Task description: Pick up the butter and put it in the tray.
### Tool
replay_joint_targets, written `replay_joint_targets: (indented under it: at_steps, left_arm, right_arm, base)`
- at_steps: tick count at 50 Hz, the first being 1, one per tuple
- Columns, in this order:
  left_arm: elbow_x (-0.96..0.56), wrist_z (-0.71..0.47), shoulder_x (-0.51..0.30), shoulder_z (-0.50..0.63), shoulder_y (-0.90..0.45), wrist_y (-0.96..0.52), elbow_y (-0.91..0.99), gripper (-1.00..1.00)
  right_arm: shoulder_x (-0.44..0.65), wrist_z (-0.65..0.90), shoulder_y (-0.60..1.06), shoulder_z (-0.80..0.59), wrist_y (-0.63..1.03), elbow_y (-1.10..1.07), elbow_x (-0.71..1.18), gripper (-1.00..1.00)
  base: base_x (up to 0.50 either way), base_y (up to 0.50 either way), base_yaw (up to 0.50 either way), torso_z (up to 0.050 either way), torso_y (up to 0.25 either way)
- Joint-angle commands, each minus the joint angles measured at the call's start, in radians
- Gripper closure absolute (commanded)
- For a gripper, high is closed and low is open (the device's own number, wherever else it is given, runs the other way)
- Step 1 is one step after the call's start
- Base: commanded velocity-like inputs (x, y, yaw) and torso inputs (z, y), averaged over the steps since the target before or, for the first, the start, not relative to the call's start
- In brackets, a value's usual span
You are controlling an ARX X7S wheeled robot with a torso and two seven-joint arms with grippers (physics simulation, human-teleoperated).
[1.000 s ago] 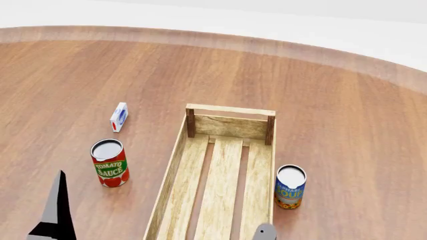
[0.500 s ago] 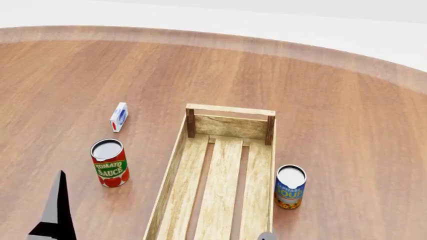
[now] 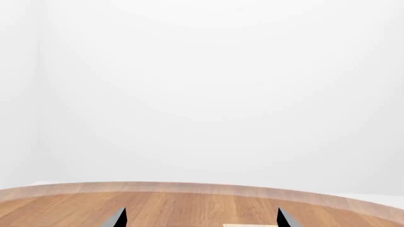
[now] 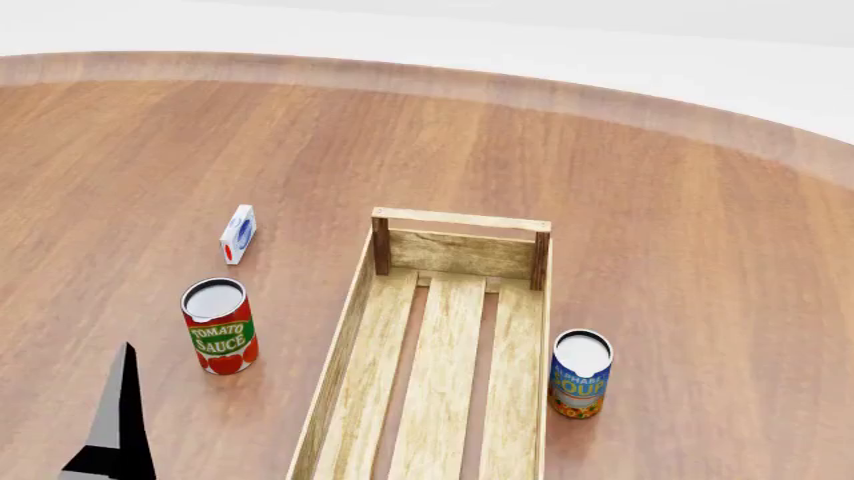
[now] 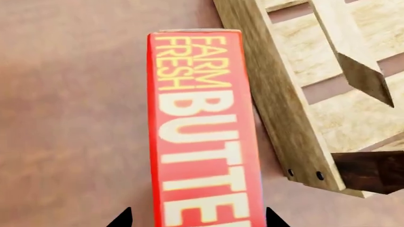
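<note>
The butter, a red carton lettered "FARM FRESH BUTTER", shows only in the right wrist view. It lies on the table right beside the tray's outer side wall. My right gripper is open, with a dark fingertip on each side of the carton and a gap to it on the left only. The tray, a long pale wood crate, has nothing in it in the head view. My left gripper is open and empty above the table; one of its fingers shows at the head view's lower left.
A tomato sauce can stands left of the tray, and a small white-and-blue carton stands beyond it. A soup can stands close to the tray's right side. The round wooden table's far edge curves across the back.
The grey tip of my right gripper at the bottom of the head view has sunk out of sight. The left finger has dropped slightly. The objects have not moved.
</note>
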Motion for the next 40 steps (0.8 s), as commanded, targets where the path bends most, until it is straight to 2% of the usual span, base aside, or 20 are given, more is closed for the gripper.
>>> replay_joint_targets:
  at_steps: [1,13,26,40]
  left_arm:
    - [0.000,-0.003,-0.002,0.004,-0.001,0.004,-0.004,-1.00]
    - [-0.005,-0.006,-0.007,0.005,-0.001,0.005,-0.001,-1.00]
    - [-0.022,-0.012,-0.014,-0.007,-0.001,0.003,0.008,-1.00]
    - [-0.036,-0.022,-0.021,-0.017,0.001,0.000,0.023,-1.00]
  right_arm:
    - [-0.002,0.004,-0.040,-0.008,-0.028,0.021,0.014,1.00]
    - [0.028,0.036,-0.059,0.010,-0.018,-0.033,0.028,1.00]
    - [0.093,0.093,-0.055,0.034,0.053,-0.237,0.060,1.00]
    - [0.270,0.352,-0.262,0.182,-0.064,-0.590,0.180,1.00]
  base:
    - [0.00,0.00,0.00,0.000,0.000]
    - [0.00,0.00,0.00,0.000,0.000]
    - [0.00,0.00,0.00,0.000,0.000]
    - [0.00,0.00,0.00,0.000,0.000]
